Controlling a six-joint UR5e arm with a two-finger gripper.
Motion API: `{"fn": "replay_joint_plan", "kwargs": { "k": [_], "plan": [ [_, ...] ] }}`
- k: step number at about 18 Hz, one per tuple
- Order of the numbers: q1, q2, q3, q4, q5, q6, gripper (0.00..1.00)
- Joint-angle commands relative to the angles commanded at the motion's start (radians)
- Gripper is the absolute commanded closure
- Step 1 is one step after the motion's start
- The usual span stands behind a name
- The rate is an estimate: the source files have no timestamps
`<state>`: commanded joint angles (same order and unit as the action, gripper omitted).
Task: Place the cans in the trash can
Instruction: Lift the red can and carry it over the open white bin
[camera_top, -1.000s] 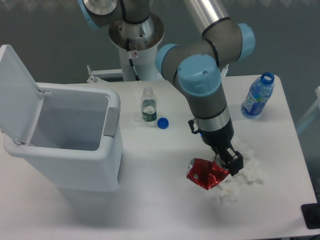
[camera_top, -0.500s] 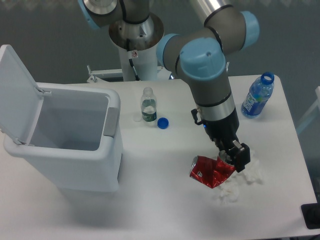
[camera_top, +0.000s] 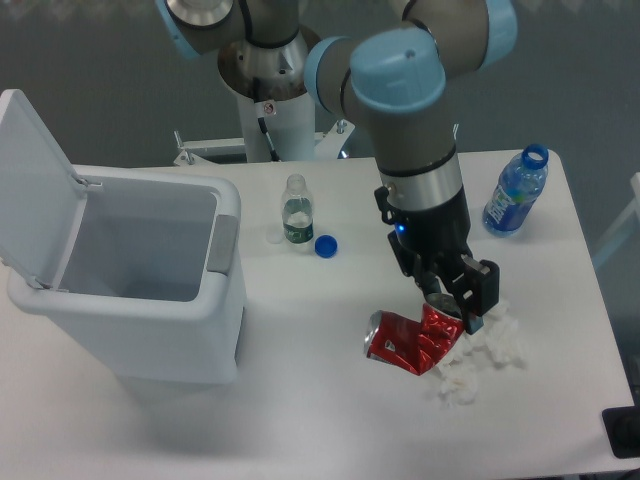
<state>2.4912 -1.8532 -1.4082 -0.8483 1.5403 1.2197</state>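
With claw (camera_top: 452, 303) clamped on crushed red aluminium can (camera_top: 412, 341), lift clear of bench, then swing over open white plastic bin (camera_top: 150, 300).

White table (camera_top: 300, 400) against a dark grey floor (camera_top: 90, 60)

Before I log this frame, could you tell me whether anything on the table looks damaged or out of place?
The red can under the claw is crushed and bent. A blue cap lies loose beside the small uncapped bottle, and crumpled tissues are scattered beside the can.
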Motion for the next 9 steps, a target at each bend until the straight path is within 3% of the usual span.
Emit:
{"fn": "replay_joint_plan", "kwargs": {
  "k": [5,9],
  "plan": [
    [-0.035,0.057,-0.034,0.000,-0.031,-0.104,0.43],
    [-0.087,0.100,-0.054,-0.003,-0.040,-0.112,0.43]
  ]
}}
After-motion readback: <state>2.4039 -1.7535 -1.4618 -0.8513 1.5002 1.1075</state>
